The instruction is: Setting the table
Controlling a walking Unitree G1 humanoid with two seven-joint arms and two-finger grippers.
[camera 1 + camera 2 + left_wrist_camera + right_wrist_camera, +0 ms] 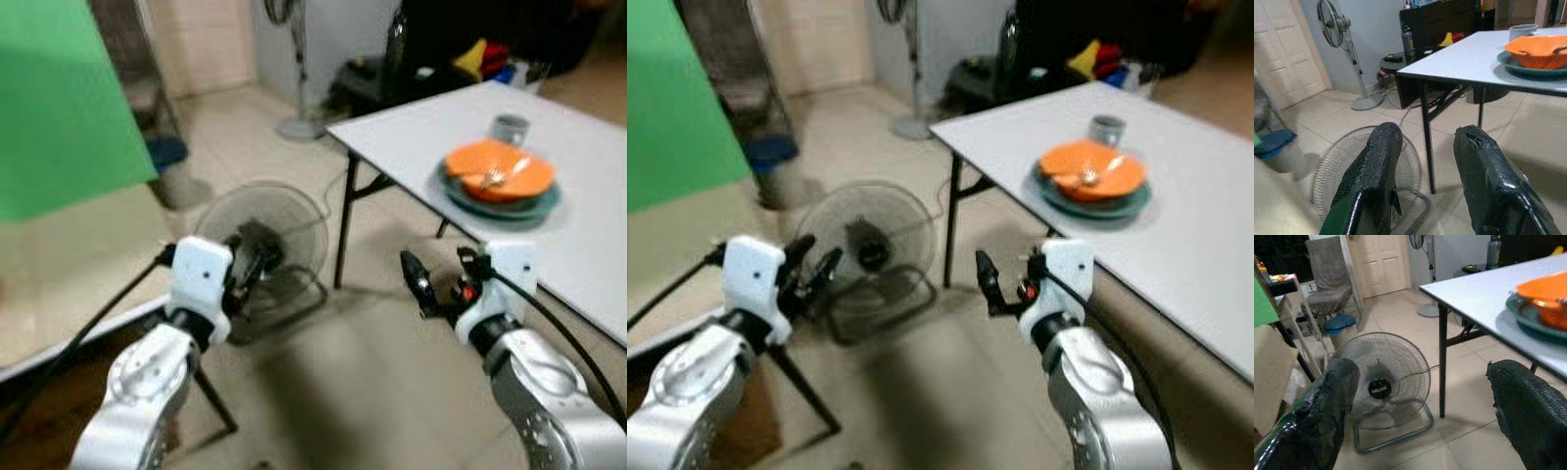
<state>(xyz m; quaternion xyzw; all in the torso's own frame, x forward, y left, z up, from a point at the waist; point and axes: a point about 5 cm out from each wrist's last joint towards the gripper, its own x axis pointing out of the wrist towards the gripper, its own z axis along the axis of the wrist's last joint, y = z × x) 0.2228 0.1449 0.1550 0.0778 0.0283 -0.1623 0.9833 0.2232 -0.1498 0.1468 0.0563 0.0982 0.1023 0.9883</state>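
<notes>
Both grippers are held up in the air over the tiled floor [392, 392], and both are holding nothing. The left gripper [813, 262] has its two black fingers [1374, 181] apart, with a gap between them. The right gripper [443, 275] has its fingers [1327, 416] spread wide open. A white table [588, 235] with thin black legs stands ahead of the right gripper and off to its right side, well apart from the fingers. On the table, far past the right fingertips, sits an orange bowl [500, 171]. The bowl rests on a dark green plate [502, 204]. Something shiny lies inside the bowl, but it is too blurry to tell what it is. Just behind the bowl stands a small grey cup [509, 128], close to it but not touching. Straight ahead of the left gripper, low on the floor, sits a round floor fan [1382, 382] with a wire cage, tipped back on its metal stand. Farther off, past the table corner, a tall standing fan [1347, 54] stands near a pale door [1383, 262]. A small bin with a blue lid [1338, 328] sits on the floor beyond the floor fan, next to a grey chair [1327, 276]. A big green board [59, 108] leans on the far side of the left gripper, away from the table.
</notes>
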